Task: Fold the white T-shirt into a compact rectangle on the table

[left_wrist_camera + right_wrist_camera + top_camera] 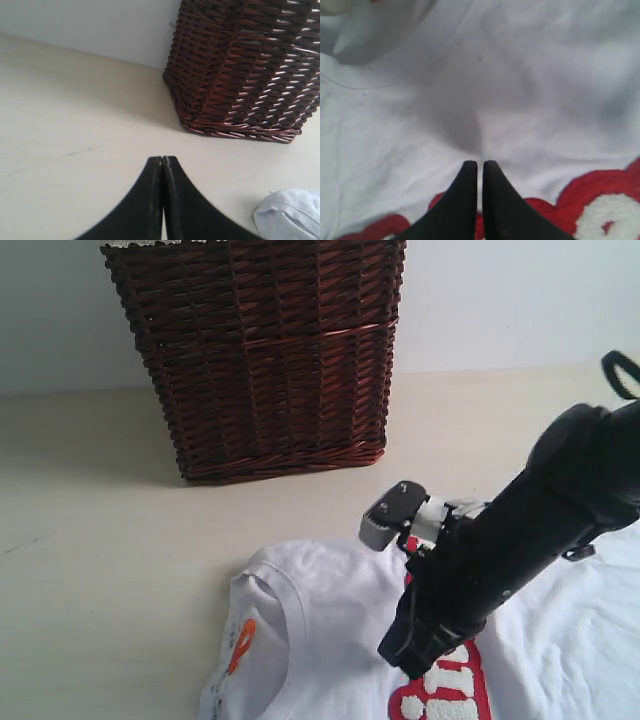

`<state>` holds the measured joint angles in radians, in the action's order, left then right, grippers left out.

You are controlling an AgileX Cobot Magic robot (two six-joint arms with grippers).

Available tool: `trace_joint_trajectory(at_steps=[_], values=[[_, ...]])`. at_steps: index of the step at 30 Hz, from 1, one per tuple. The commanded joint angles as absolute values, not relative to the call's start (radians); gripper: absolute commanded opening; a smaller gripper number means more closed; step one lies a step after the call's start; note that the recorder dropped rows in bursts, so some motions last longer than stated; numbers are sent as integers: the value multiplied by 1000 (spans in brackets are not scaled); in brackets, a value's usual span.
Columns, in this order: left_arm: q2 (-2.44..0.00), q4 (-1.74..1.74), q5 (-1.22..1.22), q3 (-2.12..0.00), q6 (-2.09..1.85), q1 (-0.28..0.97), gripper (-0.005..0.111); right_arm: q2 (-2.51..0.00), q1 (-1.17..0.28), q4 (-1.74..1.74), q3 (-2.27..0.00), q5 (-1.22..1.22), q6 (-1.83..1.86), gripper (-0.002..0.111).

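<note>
Setting: robot test bench with home-laundry props | Evidence: wicker basket (260, 360), pale table (90, 540), plain wall (500, 300), black robot arm (540, 530)

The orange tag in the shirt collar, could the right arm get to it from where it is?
Probably yes: the orange tag lies uncovered on the shirt, with nothing over it, and the right arm hangs close beside it.

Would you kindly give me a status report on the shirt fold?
Left gripper shut over table. Right gripper shut above white T-shirt, front up. Basket beyond, clear.
</note>
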<state>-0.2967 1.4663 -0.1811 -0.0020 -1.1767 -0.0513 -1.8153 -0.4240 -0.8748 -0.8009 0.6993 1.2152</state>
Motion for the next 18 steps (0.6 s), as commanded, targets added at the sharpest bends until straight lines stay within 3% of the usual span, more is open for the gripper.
trace_joint_trajectory(at_steps=[1,5,12,18], values=[[-289,1469,-185,0,-1174,-50,0,-1934,-442,-834,-813,665,1158,5],[-289,1469,-185,0,-1174,-50,0,-1988,-442,-705,-903,596,950,5],[-289,1469,-185,0,-1174,-50,0,-1994,-442,-701,-1067,592,926,5],[-289,1469,-185,0,-1174,-50,0,-1912,-442,-697,-1101,713,915,5]])
